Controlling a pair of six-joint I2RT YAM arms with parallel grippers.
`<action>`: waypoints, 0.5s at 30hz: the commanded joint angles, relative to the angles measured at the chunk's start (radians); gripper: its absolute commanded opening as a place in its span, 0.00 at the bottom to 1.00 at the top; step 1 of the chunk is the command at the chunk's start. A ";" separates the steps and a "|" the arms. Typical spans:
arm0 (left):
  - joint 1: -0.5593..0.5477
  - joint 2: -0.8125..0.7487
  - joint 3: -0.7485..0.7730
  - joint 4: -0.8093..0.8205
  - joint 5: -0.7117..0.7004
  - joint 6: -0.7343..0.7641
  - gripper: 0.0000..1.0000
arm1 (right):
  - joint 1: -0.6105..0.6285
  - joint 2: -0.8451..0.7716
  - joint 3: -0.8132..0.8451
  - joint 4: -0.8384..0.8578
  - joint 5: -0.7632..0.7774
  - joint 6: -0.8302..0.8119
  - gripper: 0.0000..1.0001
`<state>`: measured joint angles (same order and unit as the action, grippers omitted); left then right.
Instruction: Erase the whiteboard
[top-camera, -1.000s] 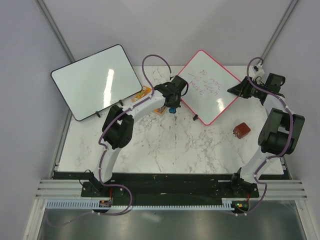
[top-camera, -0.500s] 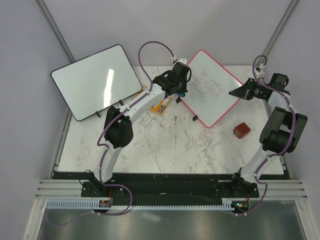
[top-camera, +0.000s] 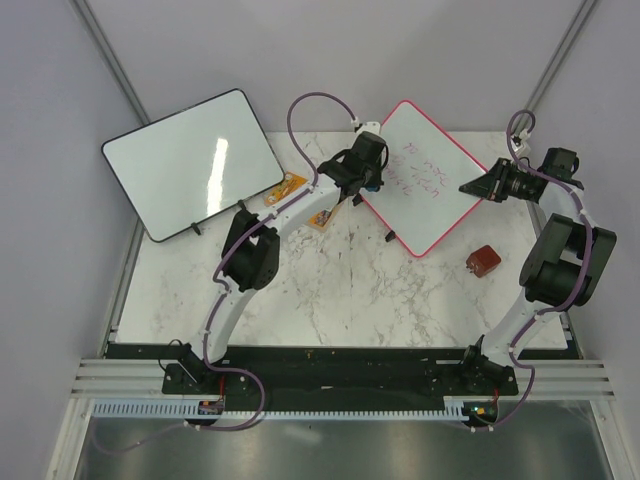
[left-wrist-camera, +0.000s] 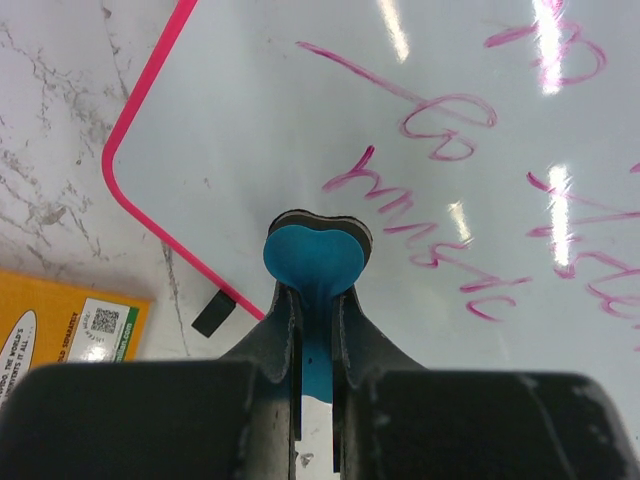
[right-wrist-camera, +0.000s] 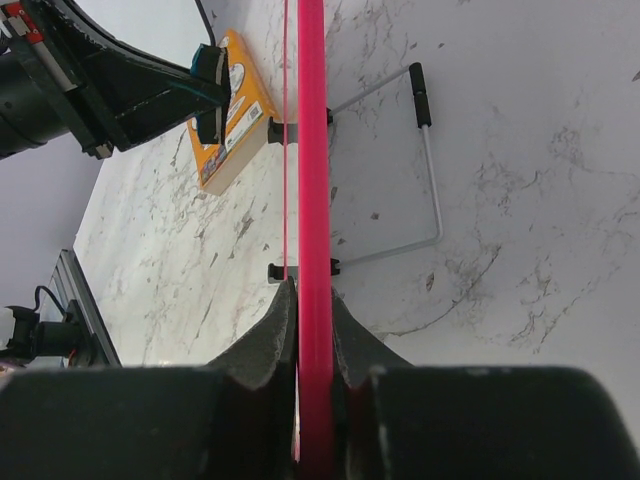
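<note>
The whiteboard (top-camera: 425, 200), square with a pink frame, stands tilted at the back right of the marble table, red handwriting (left-wrist-camera: 440, 225) on its face. My left gripper (top-camera: 370, 183) is shut on a blue eraser (left-wrist-camera: 314, 258) with a dark pad beneath, held over the board's left part (left-wrist-camera: 250, 130), just left of the writing. My right gripper (top-camera: 471, 186) is shut on the board's right corner; in the right wrist view the pink frame (right-wrist-camera: 311, 150) runs straight up from between the jaws of that gripper (right-wrist-camera: 312, 305).
A larger black-framed whiteboard (top-camera: 190, 160) leans at the back left. An orange box (top-camera: 285, 187) lies near the left arm, by the board's corner. A brown block (top-camera: 484, 261) sits at the right. The board's wire stand (right-wrist-camera: 432, 170) rests on the marble.
The left gripper has carried the eraser up and right, from above the table beside the board onto its left part. The right gripper has closed on the board's right corner.
</note>
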<state>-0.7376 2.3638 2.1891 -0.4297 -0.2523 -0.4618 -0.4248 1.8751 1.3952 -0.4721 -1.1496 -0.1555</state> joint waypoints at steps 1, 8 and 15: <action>-0.006 -0.006 0.011 0.135 -0.037 0.002 0.02 | 0.044 0.055 -0.041 -0.089 0.214 -0.246 0.00; -0.005 -0.038 -0.088 0.275 -0.091 0.020 0.02 | 0.044 0.036 -0.027 -0.089 0.212 -0.208 0.00; 0.004 0.002 -0.068 0.299 -0.078 0.005 0.02 | 0.054 -0.011 -0.038 -0.053 0.248 -0.153 0.00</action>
<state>-0.7368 2.3684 2.0968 -0.2100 -0.3138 -0.4618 -0.4221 1.8729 1.4055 -0.4938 -1.1355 -0.1532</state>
